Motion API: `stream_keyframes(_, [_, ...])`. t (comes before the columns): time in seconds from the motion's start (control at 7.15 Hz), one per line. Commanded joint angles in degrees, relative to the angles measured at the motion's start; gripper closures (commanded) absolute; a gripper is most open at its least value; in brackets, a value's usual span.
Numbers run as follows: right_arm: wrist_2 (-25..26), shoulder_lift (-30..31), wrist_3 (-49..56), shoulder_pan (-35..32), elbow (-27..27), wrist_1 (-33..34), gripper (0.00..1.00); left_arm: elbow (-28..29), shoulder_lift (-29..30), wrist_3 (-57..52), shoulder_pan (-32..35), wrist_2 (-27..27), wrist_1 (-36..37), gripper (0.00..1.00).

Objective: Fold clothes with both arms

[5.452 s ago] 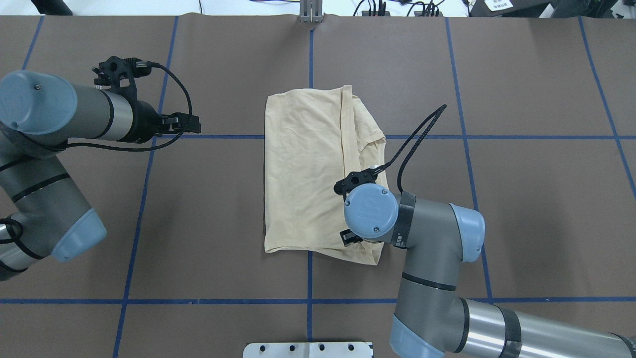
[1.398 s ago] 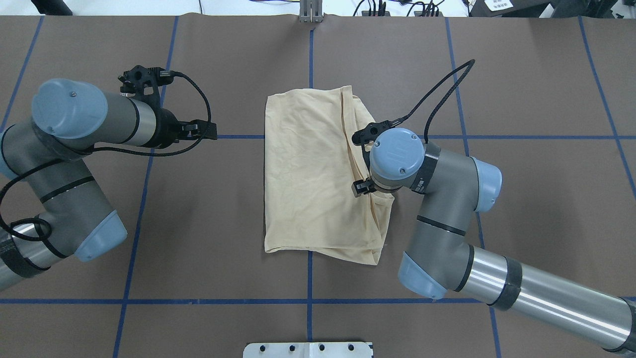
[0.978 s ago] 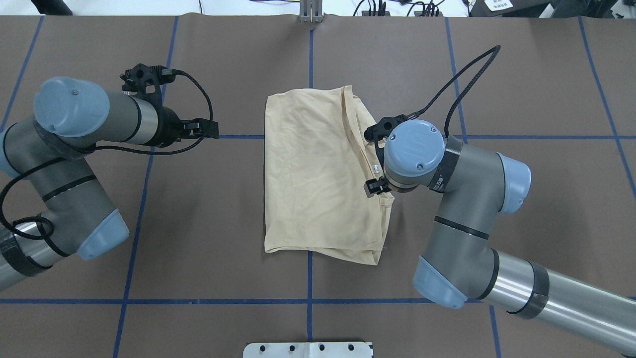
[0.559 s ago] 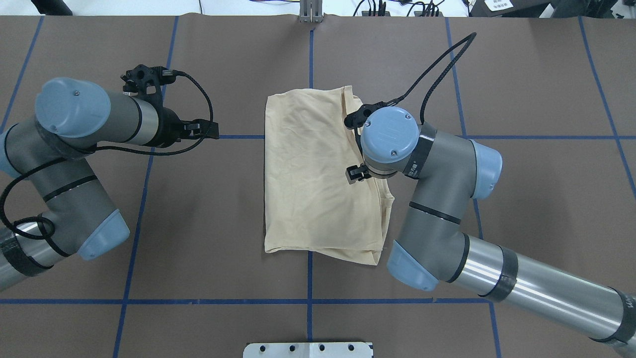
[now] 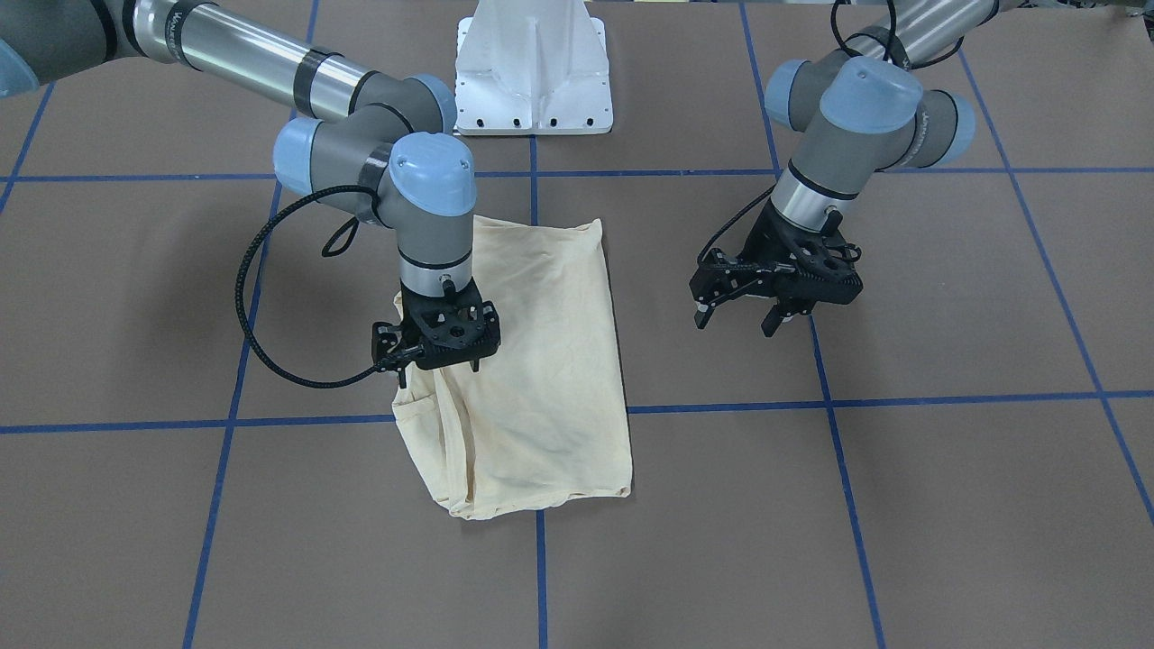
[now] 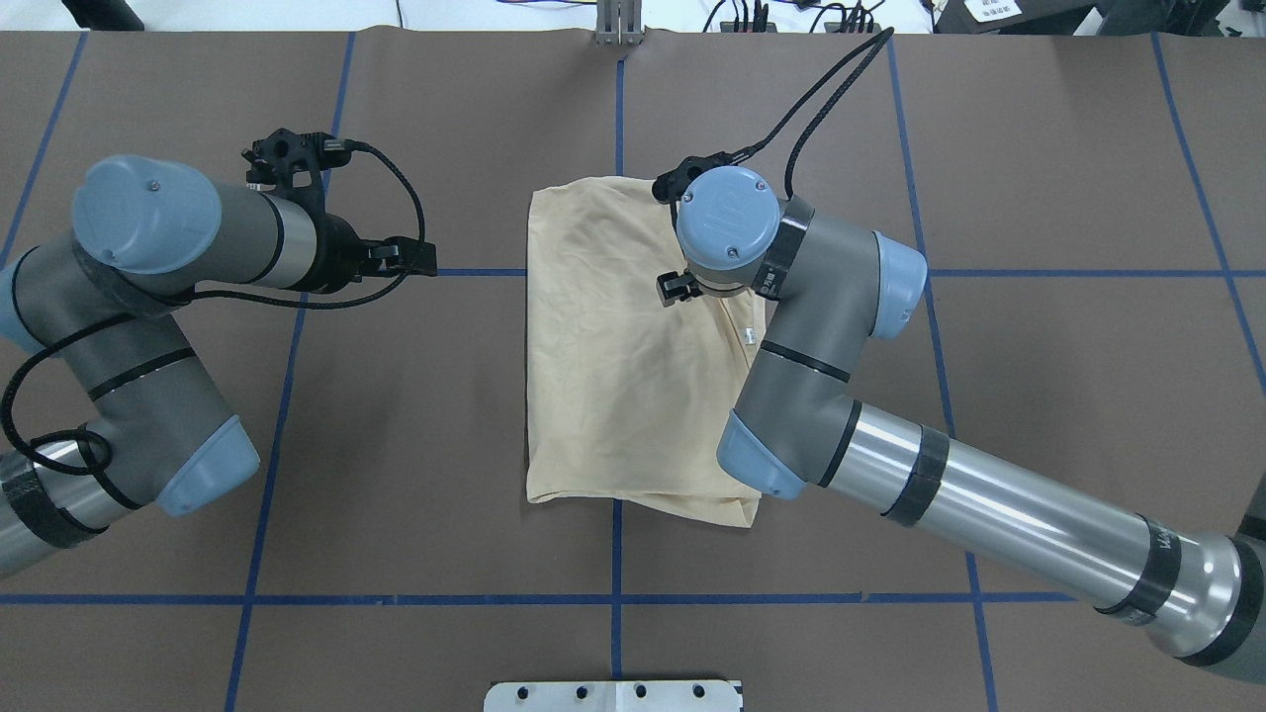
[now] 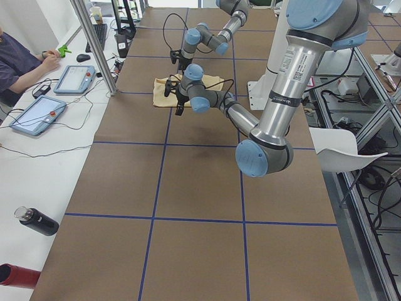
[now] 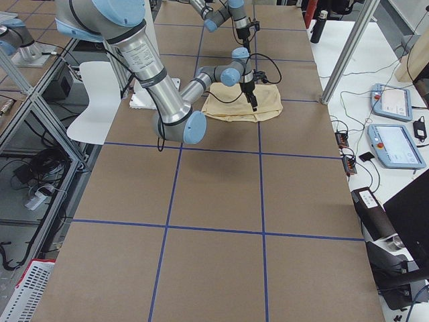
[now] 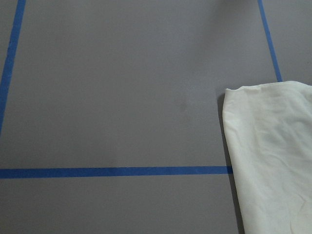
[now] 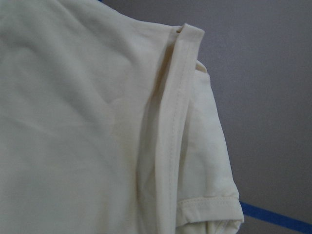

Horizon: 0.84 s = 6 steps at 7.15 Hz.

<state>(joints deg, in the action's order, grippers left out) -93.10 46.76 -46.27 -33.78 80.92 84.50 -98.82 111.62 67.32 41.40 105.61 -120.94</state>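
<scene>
I noted right fingers [image 5: 475, 362] apart, folded pale cream-yellow fabric T-shirt [image 5: 541, 361] just beneath them; left fingers [image 5: 773, 322] apart, shirt well aside.

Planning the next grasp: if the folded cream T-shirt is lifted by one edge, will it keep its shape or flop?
Probably floppy: the T-shirt lies in soft, wrinkled layers, so it would likely drape and unfold. It looks thin, its stitched hem lying flat, so likely light. A push may bunch it on the matte table rather than slide it.
</scene>
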Motion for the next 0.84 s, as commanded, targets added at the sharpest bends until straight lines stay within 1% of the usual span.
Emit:
stream_keyframes(0.0, [0.4,-0.5,2.0,-1.1,-4.4,-1.8,0.0,0.3,0.0,0.0,0.0,0.0,-0.1,0.01])
stream_keyframes(0.28, [0.3,-0.4,2.2,-1.4,-5.4,-1.8,0.0,0.5,-0.1,-0.3,0.0,0.0,-0.1,0.01])
stream_keyframes(0.56, [-0.2,-0.4,3.6,-2.9,-6.9,-1.8,0.0,2.4,0.0,-0.1,0.0,-0.1,-4.4,0.01])
stream_keyframes(0.7, [-0.9,-0.3,5.5,-4.3,-7.0,-1.8,0.0,2.6,0.0,0.0,0.0,0.0,-4.5,0.01])
